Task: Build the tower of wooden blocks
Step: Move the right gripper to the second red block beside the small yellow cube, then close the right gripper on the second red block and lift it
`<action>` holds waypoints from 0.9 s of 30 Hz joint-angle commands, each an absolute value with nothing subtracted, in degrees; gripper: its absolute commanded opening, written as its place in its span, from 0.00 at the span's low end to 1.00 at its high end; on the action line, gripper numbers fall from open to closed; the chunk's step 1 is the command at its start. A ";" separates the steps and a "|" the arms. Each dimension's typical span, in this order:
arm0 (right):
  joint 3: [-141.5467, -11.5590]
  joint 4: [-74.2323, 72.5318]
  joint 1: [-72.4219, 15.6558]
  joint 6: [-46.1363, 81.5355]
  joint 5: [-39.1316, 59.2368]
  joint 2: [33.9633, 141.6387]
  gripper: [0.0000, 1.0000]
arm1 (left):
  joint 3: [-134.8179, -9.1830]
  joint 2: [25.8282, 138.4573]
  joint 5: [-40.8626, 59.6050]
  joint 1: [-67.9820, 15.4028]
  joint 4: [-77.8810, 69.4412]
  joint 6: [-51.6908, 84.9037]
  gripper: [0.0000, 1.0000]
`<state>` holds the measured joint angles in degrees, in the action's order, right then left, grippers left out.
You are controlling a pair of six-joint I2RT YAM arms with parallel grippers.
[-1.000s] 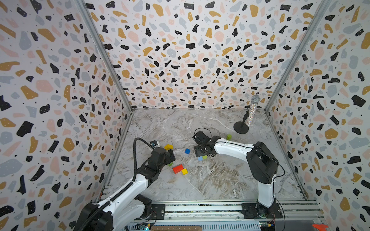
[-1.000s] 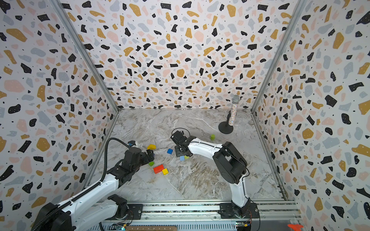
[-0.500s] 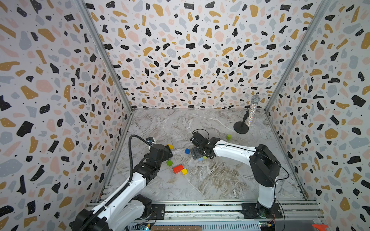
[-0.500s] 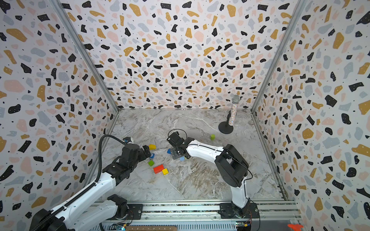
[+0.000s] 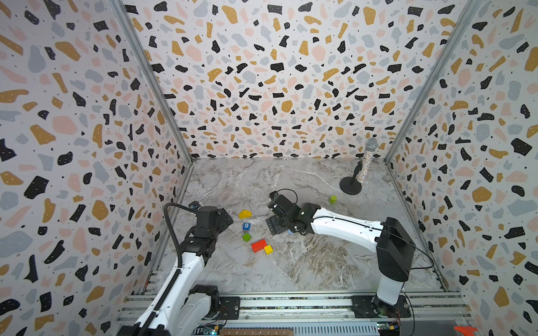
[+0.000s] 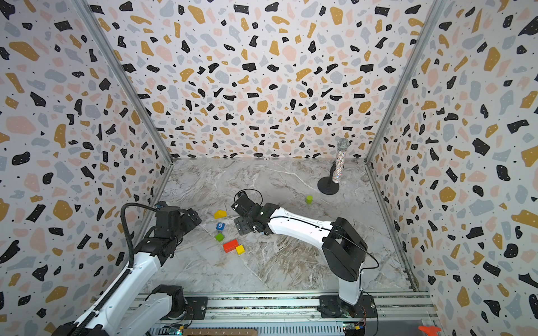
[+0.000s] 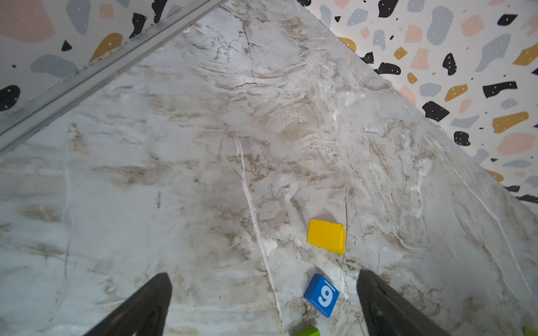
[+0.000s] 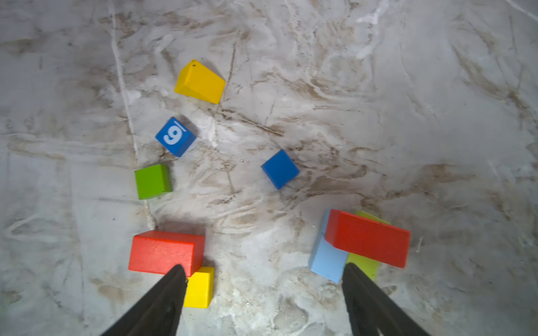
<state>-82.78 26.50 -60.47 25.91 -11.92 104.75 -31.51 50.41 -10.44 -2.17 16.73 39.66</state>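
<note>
The wood blocks lie scattered on the marble floor: a yellow wedge (image 8: 200, 82), a blue cube marked "9" (image 8: 175, 136), a green cube (image 8: 153, 181), a plain blue cube (image 8: 280, 169), and a red brick (image 8: 166, 252) touching a yellow cube (image 8: 199, 286). The tower is a low stack: a second red brick (image 8: 368, 242) lies across a light blue block (image 8: 327, 259) and a lime block (image 8: 364, 264). My right gripper (image 8: 263, 267) hovers open between the stack and the red brick, holding nothing. My left gripper (image 7: 263, 275) is open and empty over bare floor beside the "9" cube (image 7: 321, 295).
A green cylinder (image 5: 332, 199) stands alone at the back right. Behind it a glittery microphone (image 5: 366, 163) stands on a black round stand. Patterned walls close in three sides. The right arm (image 5: 343, 227) hides the stack in both top views.
My left gripper has drawn back to the left, uncovering the green cube. My right gripper has shifted a little to the left, and its jaws stand wider than a second ago.
</note>
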 commanded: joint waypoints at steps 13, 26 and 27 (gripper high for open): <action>-84.27 19.39 -68.49 28.22 -9.94 112.11 0.90 | -29.84 50.07 -1.36 8.26 15.25 40.03 1.00; -87.44 20.57 -69.08 29.75 -10.30 117.21 0.92 | -28.10 46.76 -2.24 8.61 14.19 40.08 1.00; -87.59 20.57 -69.11 30.12 -10.28 117.46 0.92 | -28.06 46.85 -2.07 8.61 14.14 40.11 1.00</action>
